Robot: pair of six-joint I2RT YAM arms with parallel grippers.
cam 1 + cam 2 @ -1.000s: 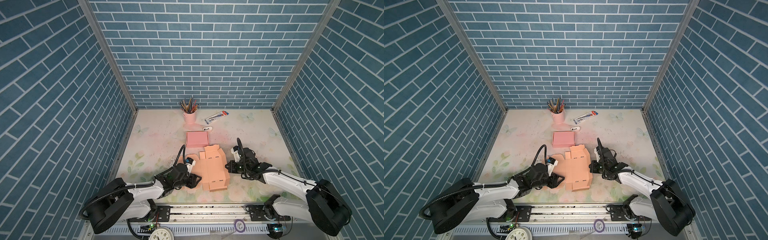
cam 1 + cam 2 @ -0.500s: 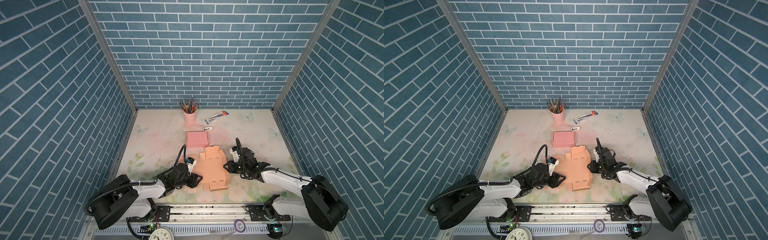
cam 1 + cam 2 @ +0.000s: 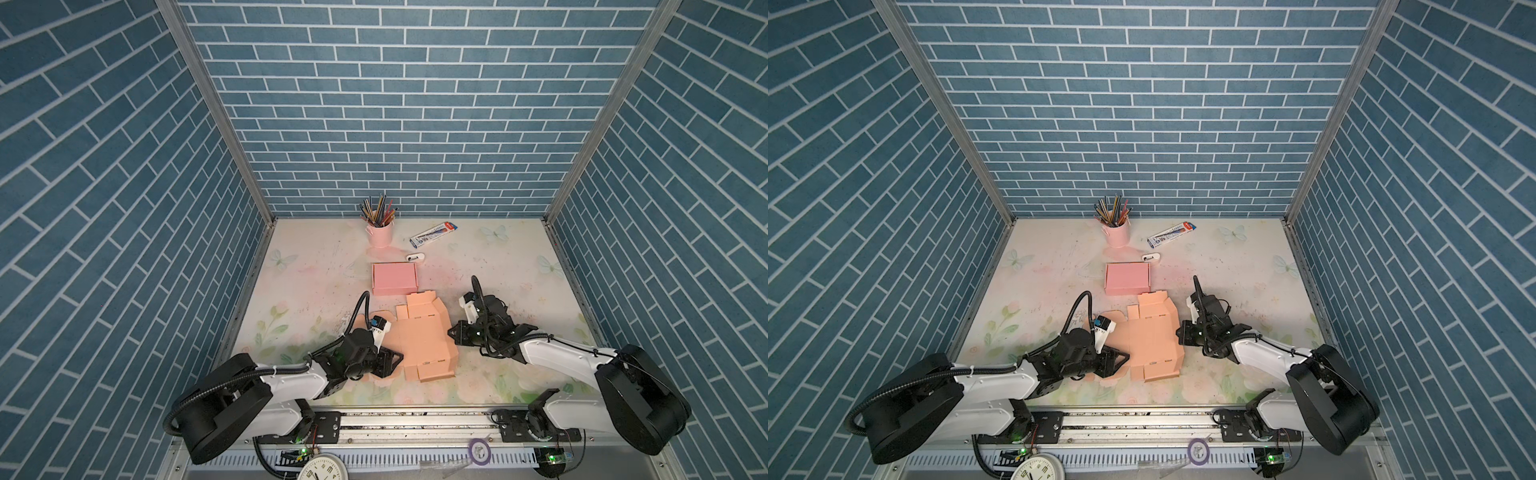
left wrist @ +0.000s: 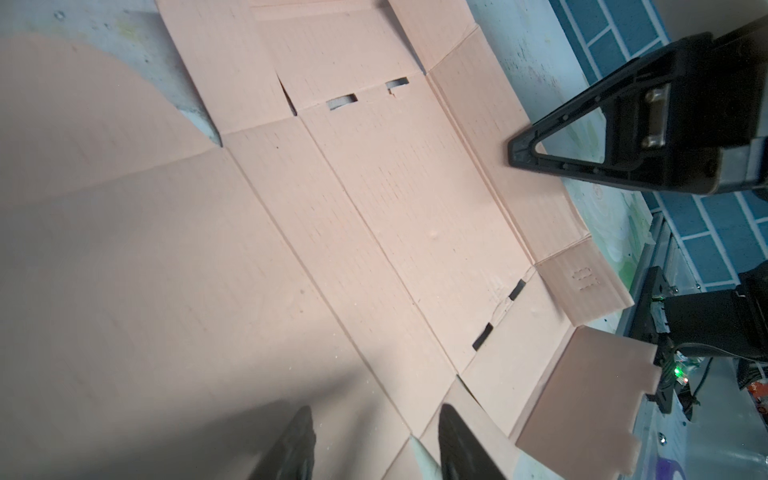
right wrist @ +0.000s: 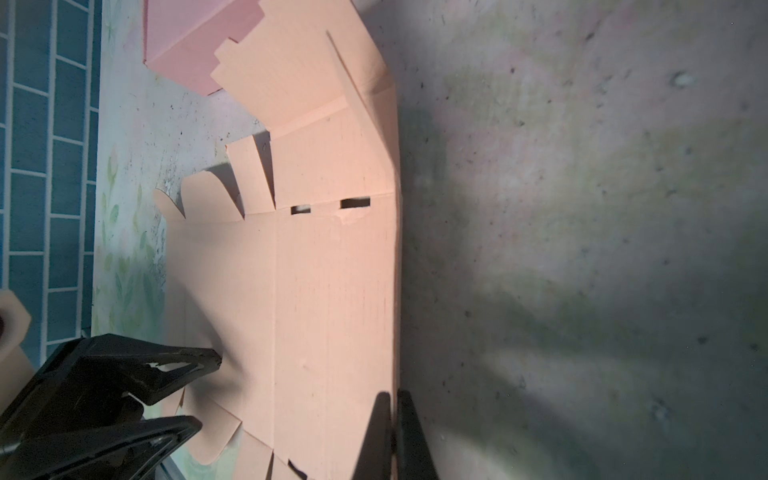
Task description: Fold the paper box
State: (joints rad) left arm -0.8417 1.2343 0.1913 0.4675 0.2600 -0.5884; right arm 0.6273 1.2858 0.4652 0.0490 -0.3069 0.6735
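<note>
The paper box is a flat peach cardboard blank lying near the front of the table. My left gripper stands open at the blank's left edge. One finger is over the big panel and the other over a corner flap. My right gripper is shut on the blank's right side flap, which stands slightly raised. Each wrist view also shows the opposite gripper: the right gripper and the left gripper.
A finished pink box sits just behind the blank. Further back are a pink cup of pencils, a blue pencil carton and a small white object. Brick walls close in the table on three sides.
The right arm has shifted very slightly toward the blank. The blank has shifted slightly left, and the left gripper stays where it was.
</note>
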